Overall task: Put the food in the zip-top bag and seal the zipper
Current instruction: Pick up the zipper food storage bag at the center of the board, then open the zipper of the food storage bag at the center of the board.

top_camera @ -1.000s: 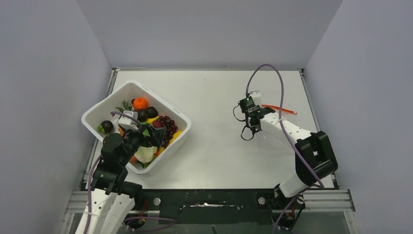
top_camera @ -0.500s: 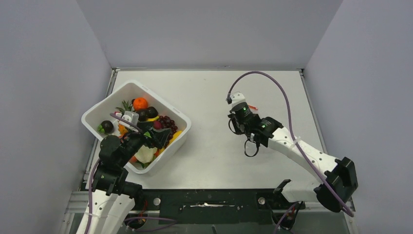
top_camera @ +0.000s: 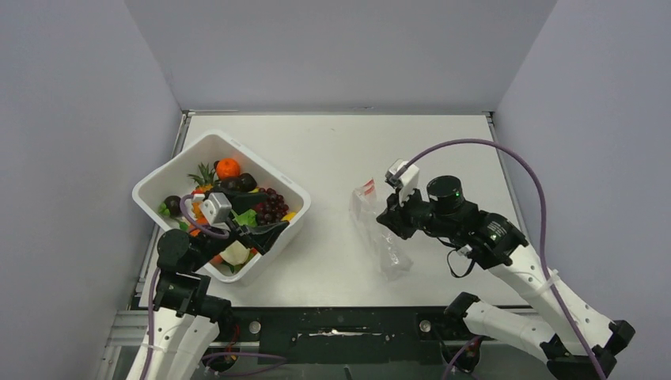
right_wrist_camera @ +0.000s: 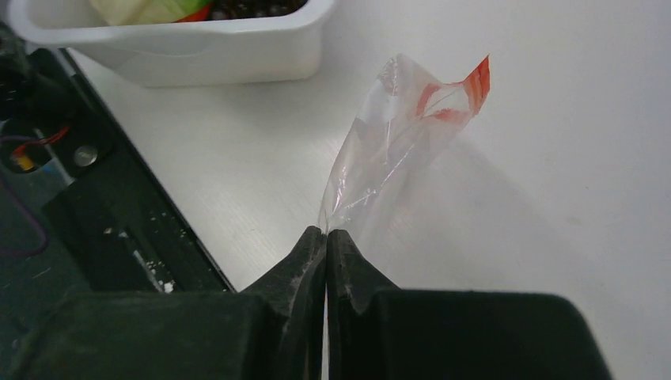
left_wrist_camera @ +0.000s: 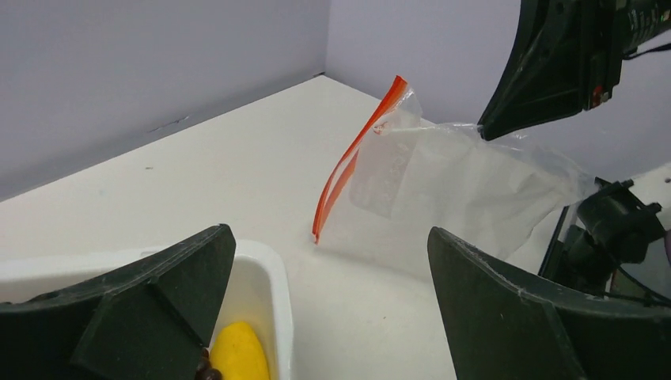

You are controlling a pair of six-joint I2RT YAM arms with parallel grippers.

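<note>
The zip-top bag (top_camera: 388, 252) hangs clear and crinkled just above the table's middle, and my right gripper (top_camera: 389, 222) is shut on its edge. In the right wrist view the bag (right_wrist_camera: 392, 146) rises from my right gripper (right_wrist_camera: 326, 234), with the red zipper (right_wrist_camera: 472, 85) at its far end. The food sits in a white tub (top_camera: 158, 180): an orange (top_camera: 228, 167), purple grapes (top_camera: 270, 208) and a dark plum (top_camera: 173, 204). My left gripper (top_camera: 265, 229) hovers open over the tub's right side. It faces the bag (left_wrist_camera: 459, 186) and zipper (left_wrist_camera: 348, 166) and holds nothing.
The tub's rim (left_wrist_camera: 273, 277) and a yellow fruit (left_wrist_camera: 237, 352) lie below my left gripper (left_wrist_camera: 332, 305). The tub (right_wrist_camera: 198, 47) stands left of the bag. Grey walls close in the table on three sides. The black mounting rail (top_camera: 340, 324) runs along the near edge.
My right arm has swung from the back right toward the middle, carrying the bag closer to the tub. The left gripper has lifted and turned toward the bag.
</note>
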